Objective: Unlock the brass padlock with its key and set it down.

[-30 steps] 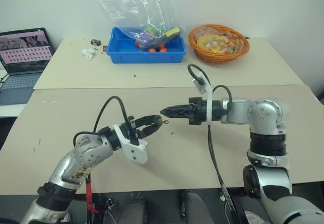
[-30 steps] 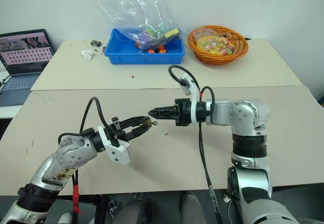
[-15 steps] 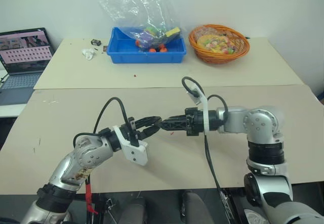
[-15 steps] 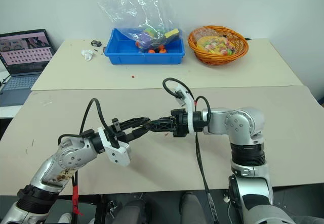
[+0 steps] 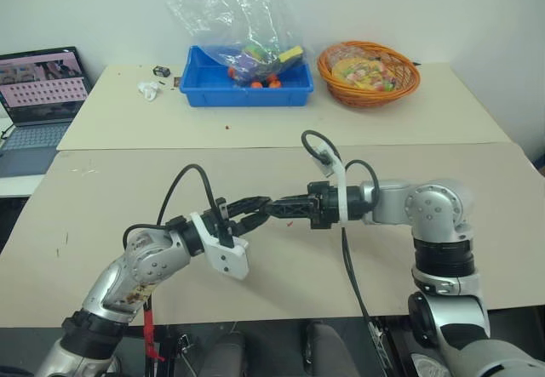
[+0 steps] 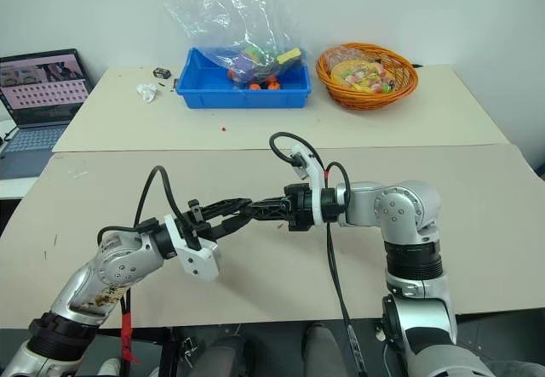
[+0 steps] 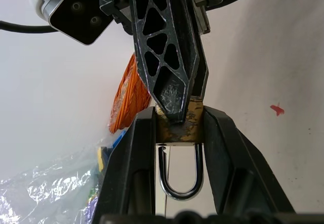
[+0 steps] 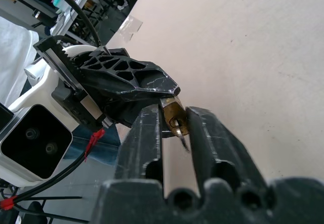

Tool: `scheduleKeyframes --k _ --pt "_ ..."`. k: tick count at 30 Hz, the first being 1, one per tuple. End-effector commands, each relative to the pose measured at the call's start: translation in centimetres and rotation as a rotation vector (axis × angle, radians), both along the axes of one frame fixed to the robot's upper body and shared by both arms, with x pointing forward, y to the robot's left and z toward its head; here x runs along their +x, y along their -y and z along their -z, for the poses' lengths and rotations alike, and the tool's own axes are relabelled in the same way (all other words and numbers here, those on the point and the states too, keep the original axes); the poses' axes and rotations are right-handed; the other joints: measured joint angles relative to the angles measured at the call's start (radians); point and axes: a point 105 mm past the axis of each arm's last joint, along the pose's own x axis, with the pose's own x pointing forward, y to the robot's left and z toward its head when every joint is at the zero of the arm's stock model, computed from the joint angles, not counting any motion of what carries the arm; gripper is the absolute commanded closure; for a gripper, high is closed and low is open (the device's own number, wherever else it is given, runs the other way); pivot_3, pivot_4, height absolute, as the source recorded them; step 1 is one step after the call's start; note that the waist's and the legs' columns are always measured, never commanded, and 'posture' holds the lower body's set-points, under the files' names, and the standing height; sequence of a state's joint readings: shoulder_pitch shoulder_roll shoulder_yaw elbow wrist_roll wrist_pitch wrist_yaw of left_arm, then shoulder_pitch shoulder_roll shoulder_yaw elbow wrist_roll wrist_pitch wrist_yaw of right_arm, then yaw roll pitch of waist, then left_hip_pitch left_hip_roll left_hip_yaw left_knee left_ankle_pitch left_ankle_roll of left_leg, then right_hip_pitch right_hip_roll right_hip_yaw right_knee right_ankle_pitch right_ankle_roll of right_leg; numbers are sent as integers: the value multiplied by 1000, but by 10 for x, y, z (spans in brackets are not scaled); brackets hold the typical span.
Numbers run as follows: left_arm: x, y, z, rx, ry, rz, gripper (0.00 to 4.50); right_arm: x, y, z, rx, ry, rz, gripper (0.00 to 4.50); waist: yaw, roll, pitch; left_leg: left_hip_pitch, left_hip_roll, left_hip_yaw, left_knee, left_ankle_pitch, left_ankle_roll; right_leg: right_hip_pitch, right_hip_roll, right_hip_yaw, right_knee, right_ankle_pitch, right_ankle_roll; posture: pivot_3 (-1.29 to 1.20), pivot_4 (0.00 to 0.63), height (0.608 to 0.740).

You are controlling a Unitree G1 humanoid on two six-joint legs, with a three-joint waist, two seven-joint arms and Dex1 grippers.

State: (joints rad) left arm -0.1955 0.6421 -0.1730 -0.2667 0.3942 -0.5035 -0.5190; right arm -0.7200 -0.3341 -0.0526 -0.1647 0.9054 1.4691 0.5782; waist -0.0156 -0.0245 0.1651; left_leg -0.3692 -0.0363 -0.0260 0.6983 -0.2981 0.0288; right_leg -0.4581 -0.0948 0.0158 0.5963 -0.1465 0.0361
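Brass padlock [image 7: 178, 128] sits clamped btwn left gripper [image 7: 177, 133] fingers, held above tan table [image 5: 383, 249], shackle [image 7: 180, 173] pointing back twd the wrist. Right gripper [image 8: 174, 125] tips meet it head-on, jaws narrowed around the key [image 8: 180, 133] at padlock's base.

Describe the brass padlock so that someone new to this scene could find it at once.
Start at the front table, above which the two grippers meet tip to tip. The brass padlock sits clamped in the jaws of the left gripper, with the right gripper closed on its far end. It is the only yellow metal piece there, and a thin silvery shackle loops from it between black fingers.
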Motion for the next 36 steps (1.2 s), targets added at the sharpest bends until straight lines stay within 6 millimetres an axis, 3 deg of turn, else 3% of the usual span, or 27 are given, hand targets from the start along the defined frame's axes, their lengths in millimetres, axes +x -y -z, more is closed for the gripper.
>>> scheduleKeyframes --k 1,16,18,24,28,31,36 --pt "-6 3 -14 -24 52 18 3672 1 -1 -12 38 44 4 4325 0 0 0 0 0 0 0 0 0 0 0 0 0 0 0 0 150 728" --pt "-3 3 -18 -60 50 4 3672 1 -3 -12 34 44 9 4326 0 0 0 0 0 0 0 0 0 0 0 0 0 0 0 0 150 728" --pt "-4 3 -19 -78 42 5 2662 1 -3 -12 35 43 9 4326 0 0 0 0 0 0 0 0 0 0 0 0 0 0 0 0 150 728" --pt "-3 2 -17 -61 35 -7 522 1 -3 -11 31 42 11 4385 0 0 0 0 0 0 0 0 0 0 0 0 0 0 0 0 150 728" --pt "-5 -6 -22 -92 37 -26 477 6 2 -7 14 46 36 4385 -1 0 0 0 0 0 0 0 0 0 0 0 0 0 0 0 150 728" --pt "-7 -13 -24 -126 3 -41 451 19 17 -3 -11 52 97 4385 0 0 0 0 0 0 0 0 0 0 0 0 0 0 0 0 150 728" --pt "-12 -16 -21 -156 -62 -31 1877 29 27 -6 -17 76 126 4385 1 0 0 0 0 0 0 0 0 0 0 0 -1 0 0 0 150 728"
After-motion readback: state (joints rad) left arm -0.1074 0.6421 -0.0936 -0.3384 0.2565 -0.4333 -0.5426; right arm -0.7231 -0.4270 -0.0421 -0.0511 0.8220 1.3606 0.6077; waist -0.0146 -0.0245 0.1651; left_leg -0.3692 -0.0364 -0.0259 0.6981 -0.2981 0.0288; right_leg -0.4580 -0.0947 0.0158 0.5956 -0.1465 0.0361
